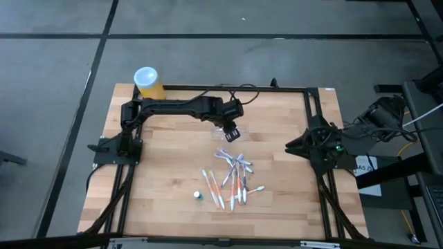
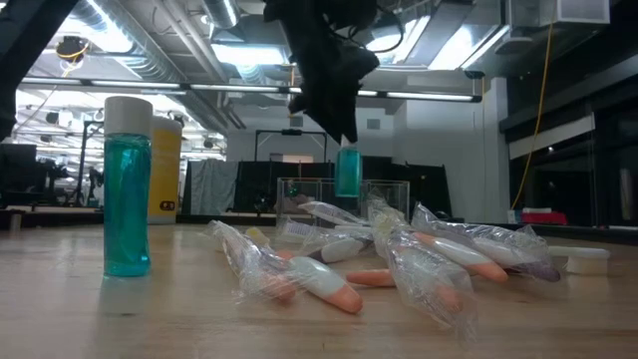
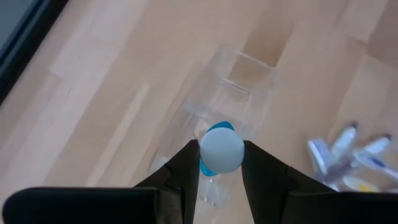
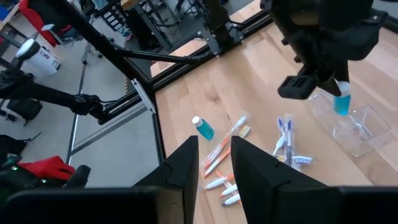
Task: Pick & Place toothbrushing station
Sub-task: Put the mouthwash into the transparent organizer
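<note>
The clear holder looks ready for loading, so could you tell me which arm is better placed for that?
Left: its end effector holds a blue bottle directly above the clear holder; the right end effector waits at the table's edge, open.

Sitting on the table (image 1: 166,173): one clear holder (image 4: 351,127), one yellow cylinder (image 1: 148,83), one blue bottle (image 4: 203,128) (image 4: 341,99), several wrapped toothbrushes (image 1: 232,181).

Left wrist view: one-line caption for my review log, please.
Left gripper holds a small blue bottle above the clear toothbrushing station.
</note>
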You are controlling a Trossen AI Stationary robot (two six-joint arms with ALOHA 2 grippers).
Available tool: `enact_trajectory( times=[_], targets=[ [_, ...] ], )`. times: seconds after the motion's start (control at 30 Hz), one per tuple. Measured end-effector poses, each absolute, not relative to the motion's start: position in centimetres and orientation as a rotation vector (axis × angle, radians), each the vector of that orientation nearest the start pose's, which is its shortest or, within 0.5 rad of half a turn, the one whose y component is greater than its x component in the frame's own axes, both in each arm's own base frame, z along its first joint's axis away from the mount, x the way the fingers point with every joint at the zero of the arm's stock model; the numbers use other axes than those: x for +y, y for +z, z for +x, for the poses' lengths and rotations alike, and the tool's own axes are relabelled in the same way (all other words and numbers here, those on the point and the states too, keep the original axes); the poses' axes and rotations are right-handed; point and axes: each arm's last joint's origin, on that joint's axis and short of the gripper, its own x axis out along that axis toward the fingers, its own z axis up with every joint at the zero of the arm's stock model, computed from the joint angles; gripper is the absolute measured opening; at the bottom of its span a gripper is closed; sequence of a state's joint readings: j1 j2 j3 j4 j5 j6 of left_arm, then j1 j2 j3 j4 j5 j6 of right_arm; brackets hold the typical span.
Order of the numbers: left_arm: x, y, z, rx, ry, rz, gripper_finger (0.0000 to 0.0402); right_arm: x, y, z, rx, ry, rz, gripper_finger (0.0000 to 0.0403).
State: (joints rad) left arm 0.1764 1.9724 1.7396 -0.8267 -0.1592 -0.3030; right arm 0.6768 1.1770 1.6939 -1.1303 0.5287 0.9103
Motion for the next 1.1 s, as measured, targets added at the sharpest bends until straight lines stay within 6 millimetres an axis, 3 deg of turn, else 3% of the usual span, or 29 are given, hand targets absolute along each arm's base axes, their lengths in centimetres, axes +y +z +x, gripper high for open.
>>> enact_trajectory(
  times=[0.5, 0.77, 1.1],
  targets=[
    [8.4, 25.9, 41.3, 0.968, 0.56, -0.305, 0.01, 10.7, 46.8, 14.2, 0.508, -0.089, 0.567, 0.0098],
    [8.2, 23.3, 40.7, 1.038, 0.549, -0.35, 0.0099, 11.0, 46.8, 13.9, 0.49, -0.094, 0.557, 0.0098],
    [8.4, 23.5, 41.0, 0.987, 0.538, -0.354, 0.0099, 11.0, 46.8, 13.9, 0.49, -0.092, 0.556, 0.0098]
  ],
)
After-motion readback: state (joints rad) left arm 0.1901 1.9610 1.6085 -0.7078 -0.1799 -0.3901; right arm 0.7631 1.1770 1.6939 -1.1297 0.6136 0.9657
